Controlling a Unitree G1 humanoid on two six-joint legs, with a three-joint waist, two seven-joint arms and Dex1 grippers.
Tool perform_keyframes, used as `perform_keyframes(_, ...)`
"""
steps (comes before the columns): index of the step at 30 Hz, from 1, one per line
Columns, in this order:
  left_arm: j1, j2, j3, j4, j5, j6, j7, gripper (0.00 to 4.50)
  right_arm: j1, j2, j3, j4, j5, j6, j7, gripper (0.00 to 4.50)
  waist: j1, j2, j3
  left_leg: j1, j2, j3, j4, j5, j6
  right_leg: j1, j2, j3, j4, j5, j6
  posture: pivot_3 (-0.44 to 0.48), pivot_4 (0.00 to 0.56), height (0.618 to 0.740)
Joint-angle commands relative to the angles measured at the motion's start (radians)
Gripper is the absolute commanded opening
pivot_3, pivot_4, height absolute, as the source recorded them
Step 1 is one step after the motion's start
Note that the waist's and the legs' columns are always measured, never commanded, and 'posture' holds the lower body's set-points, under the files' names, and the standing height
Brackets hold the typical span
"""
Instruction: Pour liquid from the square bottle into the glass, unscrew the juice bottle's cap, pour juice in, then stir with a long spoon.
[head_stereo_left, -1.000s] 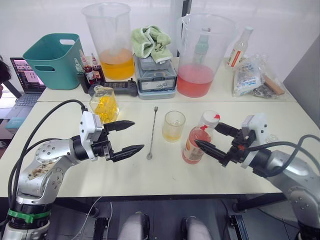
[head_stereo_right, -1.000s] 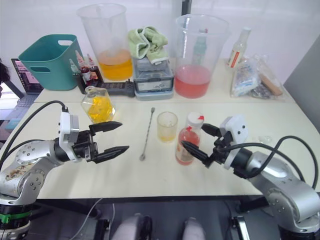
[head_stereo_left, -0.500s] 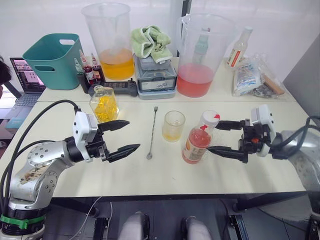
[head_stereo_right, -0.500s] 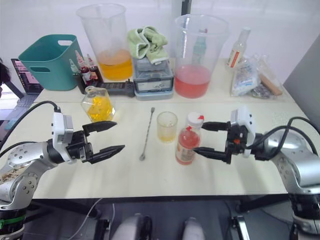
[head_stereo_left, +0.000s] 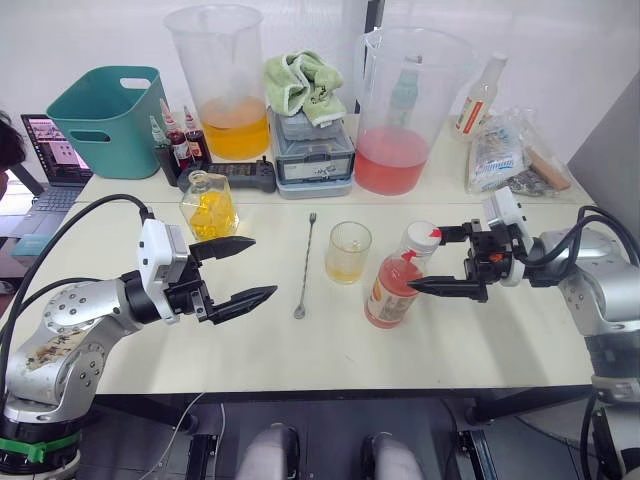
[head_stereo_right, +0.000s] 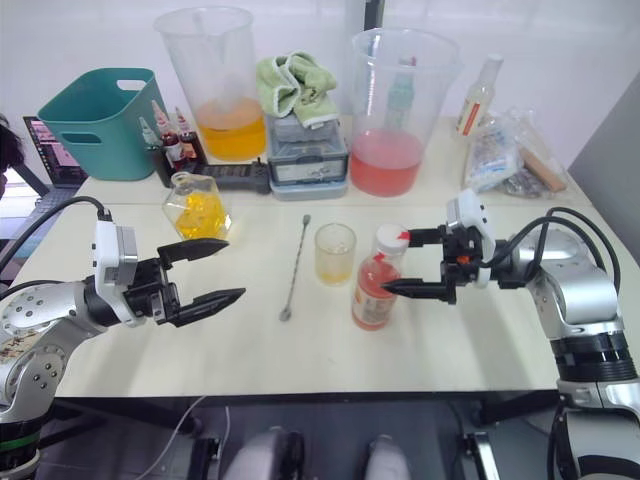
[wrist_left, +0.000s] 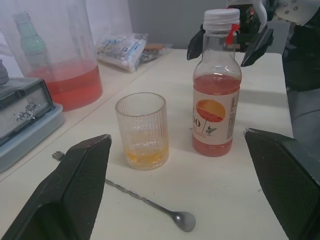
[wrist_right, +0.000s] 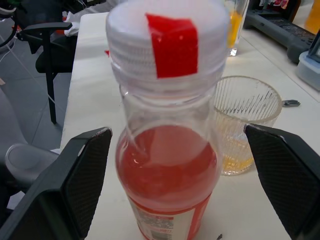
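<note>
One juice bottle (head_stereo_left: 393, 290), one glass (head_stereo_left: 348, 251), two open tools

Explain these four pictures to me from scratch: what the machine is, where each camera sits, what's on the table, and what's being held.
This is a humanoid robot with two arms, each ending in two black jaws. The two wide pictures come from cameras on its head, looking down over the table. The other two come from cameras on its wrists, looking out between the jaws.

On the table stand the square bottle of yellow liquid, the long spoon, the glass with a little yellow liquid in it, and the juice bottle, white cap on.

Nothing is held. The left gripper is open near the square bottle; the right gripper is open, reaching toward the juice bottle.
</note>
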Motion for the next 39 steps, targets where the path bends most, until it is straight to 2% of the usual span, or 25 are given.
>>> perform_keyframes(1,-0.002,0.009,0.02,-0.032,-0.006,-0.01,0.004,4.5,-0.031,0.006,-0.017,-0.018,0.024,0.023,0.017,4.49,-0.001,0.0,0.0,0.0,0.0,0.0,0.0,0.0,0.0,0.0,0.0,0.0,0.0,0.0,0.0,0.0,0.15,0.736)
perform_keyframes(12,-0.015,0.013,0.017,-0.025,-0.004,-0.008,0.003,4.5,-0.095,0.047,-0.011,0.04,0.012,0.03,0.072,4.49,0.0,0.0,0.0,0.0,0.0,0.0,0.0,0.0,0.0,0.0,0.0,0.0,0.0,0.0,0.0,0.0,0.15,0.736)
perform_keyframes(15,-0.012,0.013,0.017,-0.02,0.002,-0.015,-0.002,4.5,-0.115,0.058,-0.007,0.071,0.011,0.021,0.101,3.7,-0.002,0.0,0.0,0.0,0.0,0.0,0.0,0.0,0.0,0.0,0.0,0.0,0.0,0.0,0.0,0.0,0.15,0.736)
perform_keyframes(20,0.005,0.007,0.018,-0.008,0.012,-0.035,-0.014,4.5,-0.109,0.054,-0.012,0.062,0.019,0.033,0.124,1.92,-0.002,0.0,0.0,0.0,0.0,0.0,0.0,0.001,-0.001,0.0,0.0,0.0,0.0,0.0,0.0,0.0,0.15,0.736)
perform_keyframes(22,0.017,0.004,0.016,-0.003,0.017,-0.047,-0.02,4.5,-0.087,0.043,-0.028,0.02,0.039,0.056,0.115,1.53,-0.001,0.0,0.0,0.0,0.0,0.0,0.0,0.001,-0.001,0.0,0.0,0.0,0.0,0.0,0.0,0.0,0.15,0.736)
perform_keyframes(26,0.024,-0.007,0.008,0.009,0.023,-0.061,-0.027,4.5,-0.028,0.029,-0.084,-0.1,0.085,0.125,0.037,1.53,0.001,0.0,0.0,0.0,0.0,0.0,0.0,0.001,-0.001,0.0,0.0,-0.001,0.001,0.0,0.0,0.0,0.15,0.736)
perform_keyframes(32,0.022,-0.038,-0.025,0.068,0.047,-0.114,-0.066,4.5,0.133,0.038,-0.228,-0.431,0.218,0.312,-0.257,1.53,0.005,0.0,0.0,0.0,0.0,0.001,-0.001,0.0,-0.001,-0.001,-0.001,0.0,0.0,0.0,0.0,0.0,0.15,0.736)
perform_keyframes(39,-0.002,-0.059,-0.057,0.108,0.063,-0.141,-0.094,4.5,0.254,0.087,-0.306,-0.663,0.326,0.419,-0.546,1.53,0.011,0.0,0.0,0.0,0.0,0.001,0.0,-0.001,0.001,-0.001,-0.001,0.0,0.0,0.0,0.0,0.0,0.15,0.736)
